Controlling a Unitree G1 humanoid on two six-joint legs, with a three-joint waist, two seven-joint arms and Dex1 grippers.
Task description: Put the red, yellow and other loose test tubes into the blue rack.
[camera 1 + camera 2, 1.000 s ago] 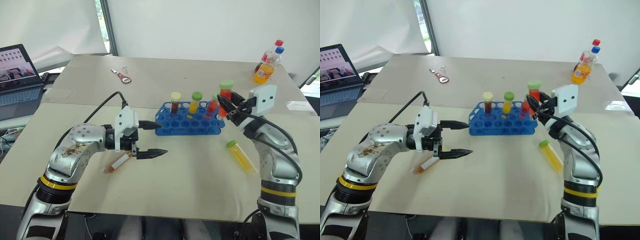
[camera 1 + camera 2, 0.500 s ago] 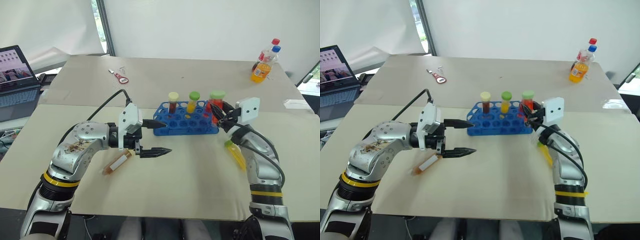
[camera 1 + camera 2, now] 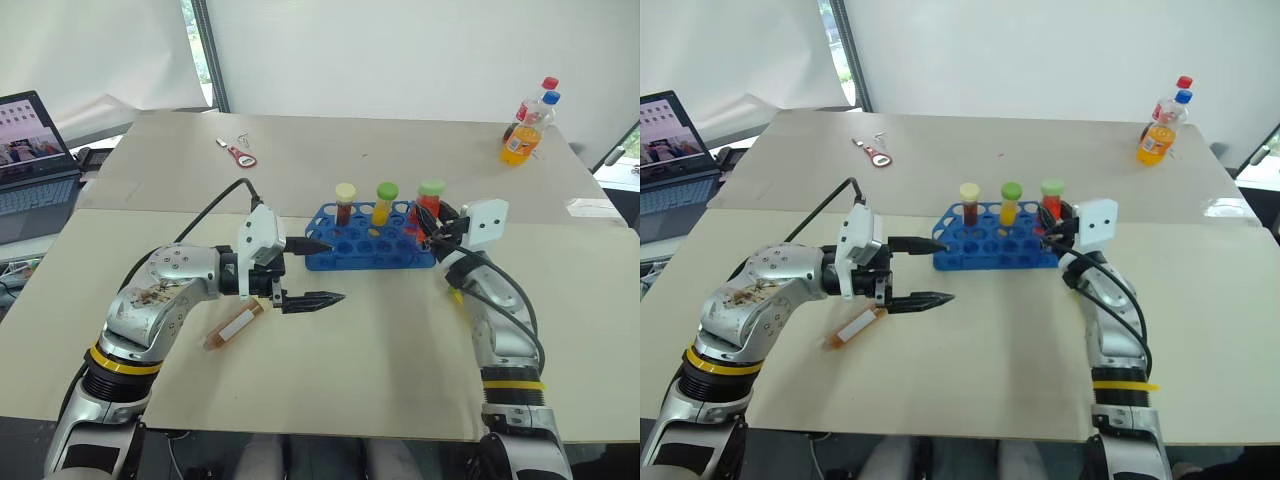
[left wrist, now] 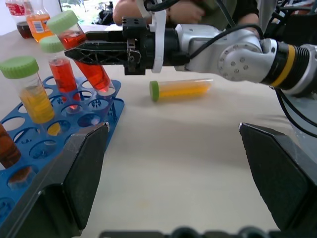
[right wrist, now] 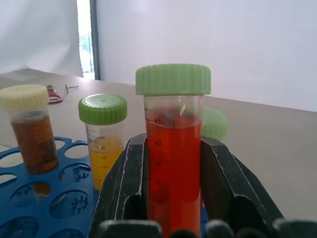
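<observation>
The blue rack (image 3: 368, 248) stands mid-table with a brown tube (image 3: 345, 202), a yellow tube (image 3: 386, 202) and a red tube (image 4: 58, 68) upright in it. My right gripper (image 3: 430, 224) is shut on another red tube with a green cap (image 5: 173, 163), tilted, its lower end at the rack's right end (image 4: 106, 89). A loose yellow tube (image 4: 181, 89) lies on the table beside my right arm. My left gripper (image 3: 322, 271) hangs open just left of the rack. An orange tube with a white label (image 3: 235, 325) lies below that gripper.
A laptop (image 3: 30, 150) sits at the far left edge. Two drink bottles (image 3: 528, 125) stand at the back right, and a red-handled tool (image 3: 240, 153) lies at the back left. A person (image 4: 188, 10) sits to the right of the table.
My right gripper has sunk with the red tube, bringing it down to the rack's right end. The camera has shifted. The left arm has stayed still.
</observation>
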